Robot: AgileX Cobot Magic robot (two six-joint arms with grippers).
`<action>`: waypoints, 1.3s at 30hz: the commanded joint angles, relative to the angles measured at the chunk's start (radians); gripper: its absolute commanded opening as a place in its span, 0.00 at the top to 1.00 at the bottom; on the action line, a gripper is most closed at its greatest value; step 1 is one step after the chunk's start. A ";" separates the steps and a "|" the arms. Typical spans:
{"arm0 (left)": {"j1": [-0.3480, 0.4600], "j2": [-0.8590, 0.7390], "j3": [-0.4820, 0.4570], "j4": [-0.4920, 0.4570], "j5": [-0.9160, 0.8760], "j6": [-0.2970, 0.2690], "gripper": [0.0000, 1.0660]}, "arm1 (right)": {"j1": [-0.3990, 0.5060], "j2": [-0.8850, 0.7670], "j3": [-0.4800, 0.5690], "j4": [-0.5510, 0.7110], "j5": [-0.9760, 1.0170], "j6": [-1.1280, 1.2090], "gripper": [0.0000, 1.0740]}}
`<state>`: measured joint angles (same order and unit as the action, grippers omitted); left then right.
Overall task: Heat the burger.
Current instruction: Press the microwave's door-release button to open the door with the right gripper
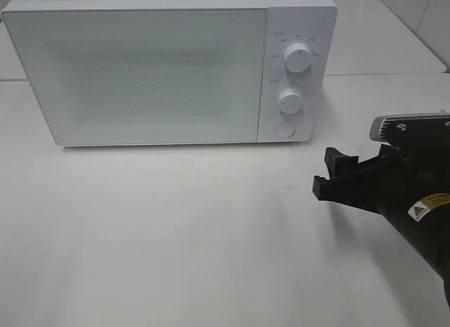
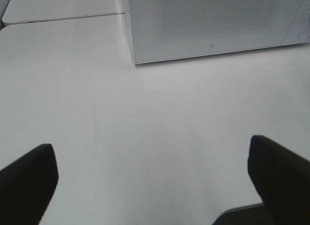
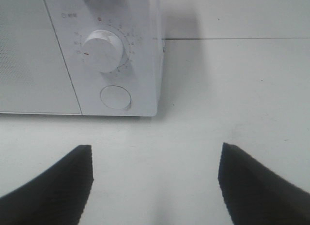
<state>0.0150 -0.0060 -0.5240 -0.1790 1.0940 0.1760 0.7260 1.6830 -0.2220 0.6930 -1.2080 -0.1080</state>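
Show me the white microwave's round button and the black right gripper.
Round white button (image 1: pixel 284 129): exterior high view, its centre.
Black right gripper (image 1: pixel 325 172): exterior high view, between its fingertips.

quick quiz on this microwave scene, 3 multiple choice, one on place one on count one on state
1. Where is the round button on the microwave? A) under the lower knob B) on the roof C) on the left side
2. How many knobs has it? A) one B) two C) four
3. The door is: A) shut B) wide open C) taken off

Answers: 1 A, it sits just below the lower knob. 2 B, upper knob plus lower knob. 3 A, it lies flush with the front.
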 commanded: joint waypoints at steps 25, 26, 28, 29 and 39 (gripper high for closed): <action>-0.004 -0.016 0.002 -0.001 -0.015 -0.008 0.06 | 0.104 0.035 -0.114 0.087 -0.008 0.357 0.35; -0.004 -0.016 0.002 -0.001 -0.015 -0.008 0.06 | 0.104 0.035 -0.114 0.087 -0.008 0.462 0.38; -0.004 -0.016 0.002 -0.001 -0.015 -0.008 0.06 | 0.104 0.035 -0.114 0.087 -0.005 0.592 0.41; -0.004 -0.016 0.002 -0.001 -0.015 -0.008 0.06 | 0.104 0.035 -0.114 0.087 -0.003 0.646 0.42; -0.004 -0.016 0.002 -0.001 -0.015 -0.008 0.06 | 0.104 0.035 -0.114 0.079 0.059 1.226 0.64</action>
<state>0.0150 -0.0060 -0.5240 -0.1790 1.0940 0.1760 0.8260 1.7170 -0.3270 0.7830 -1.1750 0.9960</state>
